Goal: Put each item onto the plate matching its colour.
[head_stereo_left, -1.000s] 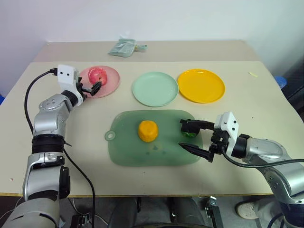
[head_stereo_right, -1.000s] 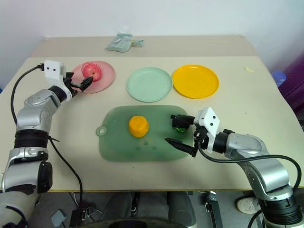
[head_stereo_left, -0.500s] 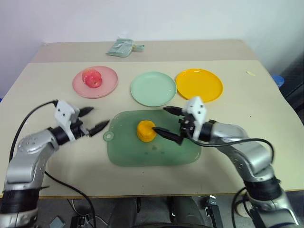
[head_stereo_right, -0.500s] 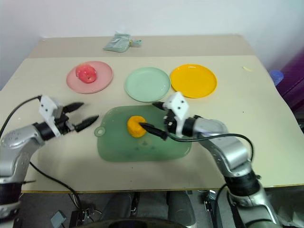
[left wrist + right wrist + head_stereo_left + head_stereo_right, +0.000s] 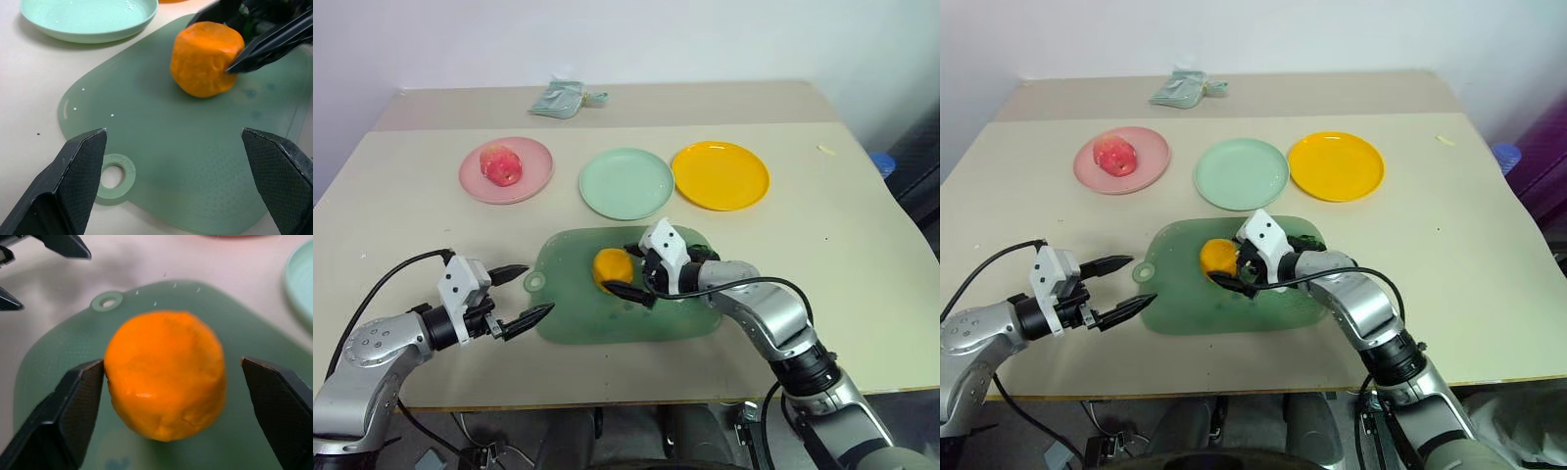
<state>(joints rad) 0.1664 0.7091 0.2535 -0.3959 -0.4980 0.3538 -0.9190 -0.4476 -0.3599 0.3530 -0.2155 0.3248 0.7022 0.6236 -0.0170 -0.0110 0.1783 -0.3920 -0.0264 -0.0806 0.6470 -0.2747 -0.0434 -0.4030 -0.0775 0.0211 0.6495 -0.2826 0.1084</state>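
Head views, key relation: orange fruit (image 5: 612, 269) sits on the green mat (image 5: 578, 318), between the fingers of your right claw (image 5: 632, 271); right arm is the near one, left claw (image 5: 527, 293) hangs off the mat's handle end, well apart from the fruit.
Head views, right claw state: fingers apart, straddling the fruit; a firm clamp can't be told from here.
Head views, left claw state: wide apart, empty.
Head views, plates: pink plate (image 5: 533, 176) holds the apple (image 5: 501, 164); mint plate (image 5: 607, 191) and yellow plate (image 5: 749, 186) hold nothing. Yellow plate lies beyond the mat, to the right of the fruit, so that's your likely carry direction.
Head views, green lump: a dark green bit (image 5: 1250, 273) shows behind the right claw on the mat, mostly hidden.
Left wrist view: fruit (image 5: 207, 65) ahead on the mat, right claw's near finger (image 5: 266, 46) touching its side.
Right wrist view: fruit (image 5: 166, 372) centred between both fingers, one finger (image 5: 73, 406) just touching, the other with a gap; no long axis, it's roundish.
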